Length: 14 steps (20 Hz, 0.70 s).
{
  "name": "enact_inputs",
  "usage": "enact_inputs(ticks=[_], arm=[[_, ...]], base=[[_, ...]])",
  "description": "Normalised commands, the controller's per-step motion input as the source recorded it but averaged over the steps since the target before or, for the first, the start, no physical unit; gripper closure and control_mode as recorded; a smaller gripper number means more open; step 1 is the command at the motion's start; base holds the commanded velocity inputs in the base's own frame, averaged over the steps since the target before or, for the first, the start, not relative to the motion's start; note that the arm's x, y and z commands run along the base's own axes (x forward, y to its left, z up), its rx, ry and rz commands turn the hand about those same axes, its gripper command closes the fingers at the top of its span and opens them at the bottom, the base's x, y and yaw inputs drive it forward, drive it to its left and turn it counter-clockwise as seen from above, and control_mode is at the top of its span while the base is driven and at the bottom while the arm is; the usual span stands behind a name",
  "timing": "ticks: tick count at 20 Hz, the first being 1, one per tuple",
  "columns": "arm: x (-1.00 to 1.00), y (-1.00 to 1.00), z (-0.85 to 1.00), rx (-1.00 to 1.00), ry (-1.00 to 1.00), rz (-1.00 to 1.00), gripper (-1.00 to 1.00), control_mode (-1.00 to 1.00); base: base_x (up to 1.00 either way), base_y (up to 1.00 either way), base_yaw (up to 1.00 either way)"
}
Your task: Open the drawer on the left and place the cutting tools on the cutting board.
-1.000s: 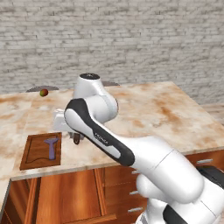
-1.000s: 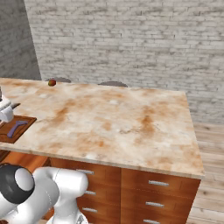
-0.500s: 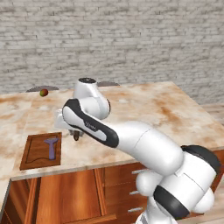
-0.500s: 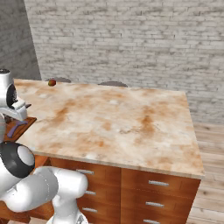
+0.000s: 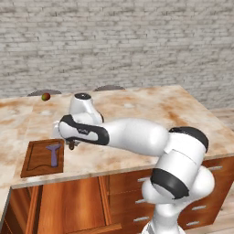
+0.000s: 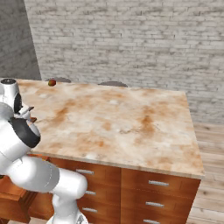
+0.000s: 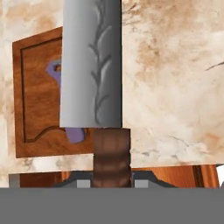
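Note:
My gripper (image 7: 111,181) is shut on the small knife (image 7: 90,65), with the grey blade pointing away from the hand and the brown handle (image 7: 111,155) between the fingers. In the left base view the gripper (image 5: 71,145) hovers at the right edge of the dark cutting board (image 5: 39,160). The purple T-shaped peeler (image 5: 54,153) lies on that board. In the hand view the cutting board (image 7: 39,96) sits below and left of the blade, and the peeler (image 7: 75,134) is partly hidden behind it. A wooden edge of the pulled-out drawer (image 5: 91,227) shows under the counter.
A small red-green fruit (image 5: 45,97) rests at the far left back of the marbled counter (image 5: 151,109), seen too in the right base view as the fruit (image 6: 51,82). Stacked narrow drawers (image 6: 153,183) line the cabinet front. A brick wall stands behind.
The hand with the knife has shifted slightly left toward the board's right edge. The arm's elbow has swung up and to the left.

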Motion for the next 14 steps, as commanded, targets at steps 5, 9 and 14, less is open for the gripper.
enact_inputs(ticks=[5,9,14], arm=[[0.00,0.53,0.00,0.00,-0.03,0.00,1.00,-1.00],[0.00,0.61,0.00,-0.03,0.00,0.00,1.00,-1.00],[0.00,0.44,-0.02,-0.03,0.00,0.00,1.00,-1.00]], base=[[0.00,0.00,0.00],[0.00,0.00,0.00],[0.00,0.00,0.00]])
